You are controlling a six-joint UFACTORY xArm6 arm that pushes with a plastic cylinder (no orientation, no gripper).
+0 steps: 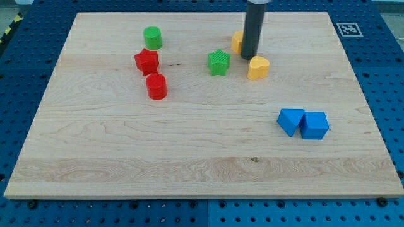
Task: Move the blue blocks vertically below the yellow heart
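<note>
Two blue blocks sit side by side at the view's lower right: a blue triangular block and a blue cube, touching. The yellow heart lies up and to the left of them, near the view's top centre. My tip stands just left of the yellow heart, between it and a second yellow block that the rod partly hides. The tip is far from the blue blocks.
A green star lies left of the tip. A green cylinder, a red star and a red cylinder cluster at the view's upper left. The wooden board rests on a blue perforated table.
</note>
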